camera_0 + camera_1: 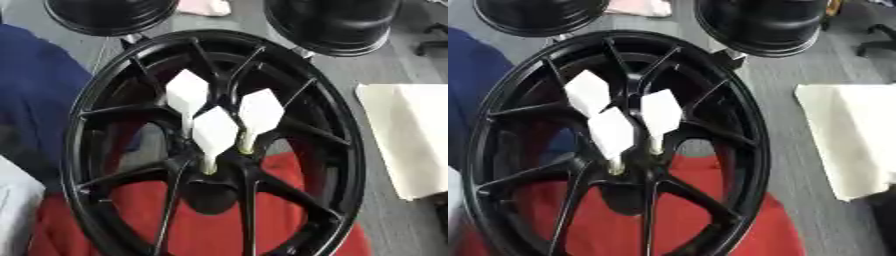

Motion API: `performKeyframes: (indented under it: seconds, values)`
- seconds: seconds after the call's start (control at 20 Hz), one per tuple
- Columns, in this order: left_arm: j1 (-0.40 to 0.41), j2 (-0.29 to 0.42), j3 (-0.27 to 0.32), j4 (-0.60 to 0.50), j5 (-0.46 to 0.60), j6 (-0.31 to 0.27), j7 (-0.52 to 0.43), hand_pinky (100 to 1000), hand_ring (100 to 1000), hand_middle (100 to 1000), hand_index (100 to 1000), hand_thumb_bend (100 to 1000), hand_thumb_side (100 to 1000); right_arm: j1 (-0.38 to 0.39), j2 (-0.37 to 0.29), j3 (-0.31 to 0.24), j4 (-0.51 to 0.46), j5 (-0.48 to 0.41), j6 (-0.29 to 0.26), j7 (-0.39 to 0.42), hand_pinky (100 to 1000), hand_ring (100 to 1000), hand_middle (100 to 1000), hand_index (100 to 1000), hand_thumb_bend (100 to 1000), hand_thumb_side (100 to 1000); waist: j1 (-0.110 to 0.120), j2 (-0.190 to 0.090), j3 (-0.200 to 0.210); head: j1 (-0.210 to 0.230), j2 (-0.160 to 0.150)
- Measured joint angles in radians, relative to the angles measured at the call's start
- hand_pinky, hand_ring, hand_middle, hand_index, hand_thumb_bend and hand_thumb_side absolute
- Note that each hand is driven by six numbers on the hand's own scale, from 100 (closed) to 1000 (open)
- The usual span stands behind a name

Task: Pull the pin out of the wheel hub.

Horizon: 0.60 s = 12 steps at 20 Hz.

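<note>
A large black wheel hub [214,145] with thin spokes was seen filling the middle of the view, laid over a red cloth [201,225] on a grey floor [359,60]. Three white pins [215,131] with cube-shaped heads were set upright, close together, around the hub's centre. A cream sheet [407,135] was placed to the right. No robot hand was shown, so its state could not be told.
</note>
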Motion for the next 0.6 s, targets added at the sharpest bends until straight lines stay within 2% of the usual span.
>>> performKeyframes:
  seconds: [0.25,0.5,0.55,0.6]
  values:
    - [0.003,0.000,0.005,0.001,0.004,-0.005,0.006,850,834,803,809,308,885,-0.007,0.019,-0.046,0.036,0.097,-0.045,0.138,831,911,844,854,244,100,0.005,0.000,-0.002,-0.001,0.001]
    - [0.003,0.000,0.005,0.003,0.009,-0.006,0.006,850,834,803,808,309,883,-0.036,0.022,-0.066,0.017,0.108,-0.059,0.146,824,900,832,847,230,111,0.008,0.000,-0.002,-0.002,0.002]
    - [0.003,0.000,0.005,0.003,0.009,-0.006,0.006,850,834,804,808,309,884,-0.043,0.022,-0.068,0.010,0.108,-0.059,0.143,819,889,820,838,225,129,0.008,0.000,-0.001,-0.002,0.002]
    - [0.003,0.000,0.005,0.004,0.009,-0.006,0.006,850,834,804,808,309,884,-0.050,0.022,-0.068,0.003,0.107,-0.059,0.137,812,875,804,827,208,216,0.008,0.000,-0.001,-0.003,0.002]
